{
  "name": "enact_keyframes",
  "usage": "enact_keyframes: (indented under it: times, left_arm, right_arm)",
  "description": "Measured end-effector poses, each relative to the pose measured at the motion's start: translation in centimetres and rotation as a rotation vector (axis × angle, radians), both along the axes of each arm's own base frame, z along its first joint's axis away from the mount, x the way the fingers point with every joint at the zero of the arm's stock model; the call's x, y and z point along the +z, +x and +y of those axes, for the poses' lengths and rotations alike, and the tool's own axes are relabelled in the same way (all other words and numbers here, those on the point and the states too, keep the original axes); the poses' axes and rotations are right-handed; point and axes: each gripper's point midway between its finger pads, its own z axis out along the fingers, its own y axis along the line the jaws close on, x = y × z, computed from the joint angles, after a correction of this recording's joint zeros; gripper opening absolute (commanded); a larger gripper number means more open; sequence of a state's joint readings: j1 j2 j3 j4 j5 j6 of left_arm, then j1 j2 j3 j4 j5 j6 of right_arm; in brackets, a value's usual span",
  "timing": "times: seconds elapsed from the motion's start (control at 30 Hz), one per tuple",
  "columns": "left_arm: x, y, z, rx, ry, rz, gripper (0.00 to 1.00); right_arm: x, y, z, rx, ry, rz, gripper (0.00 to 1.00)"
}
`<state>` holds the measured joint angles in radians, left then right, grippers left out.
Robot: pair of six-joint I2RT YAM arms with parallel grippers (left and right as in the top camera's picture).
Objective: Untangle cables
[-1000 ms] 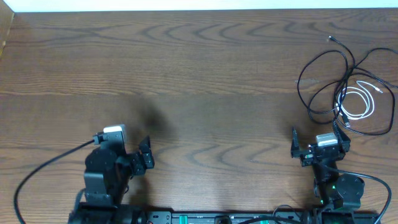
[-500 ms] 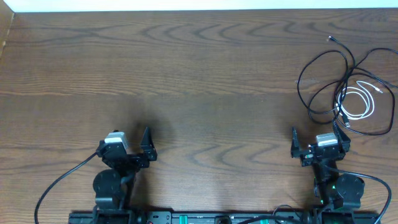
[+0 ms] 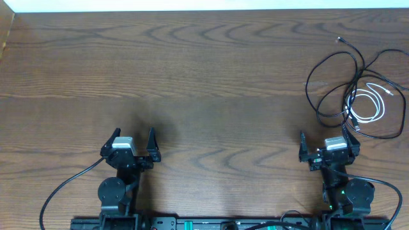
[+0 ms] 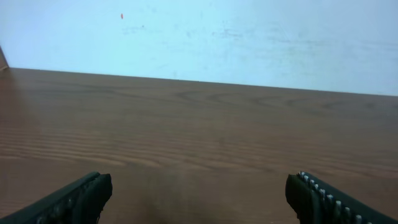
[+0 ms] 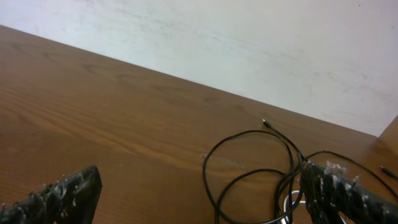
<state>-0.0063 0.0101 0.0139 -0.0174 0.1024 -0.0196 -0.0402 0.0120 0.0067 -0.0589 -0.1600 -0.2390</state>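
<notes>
The cables lie in a loose tangle at the far right of the table. Black cables (image 3: 332, 70) loop over each other, and a short white cable (image 3: 369, 105) is coiled inside them. My right gripper (image 3: 324, 135) is open just in front of the tangle. In the right wrist view the black loops (image 5: 245, 132) lie ahead and a bit of white cable (image 5: 288, 198) shows by the right finger, with nothing between the right gripper's (image 5: 202, 180) fingers. My left gripper (image 3: 133, 133) is open over bare wood at the near left, far from the cables. The left gripper (image 4: 199, 186) faces bare table.
The brown wooden table (image 3: 204, 76) runs back to a pale wall. The left arm's thick black wire (image 3: 64, 191) curves along the near left. The arms' mounting rail (image 3: 204, 223) lies along the front edge.
The left arm has turned from pointing right to pointing straight ahead and shifted slightly forward, with its gripper still open. The right arm and the cables have not moved.
</notes>
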Motion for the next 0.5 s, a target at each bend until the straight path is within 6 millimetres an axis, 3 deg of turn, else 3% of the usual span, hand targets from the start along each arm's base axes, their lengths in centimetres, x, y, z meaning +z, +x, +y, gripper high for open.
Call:
enact_keyframes:
  times: [0.5]
  left_arm:
    - [0.01,0.0,0.06,0.001,0.021,-0.001,0.94]
  right_arm:
    - [0.0,0.0,-0.01,0.0,0.0,0.0,0.99]
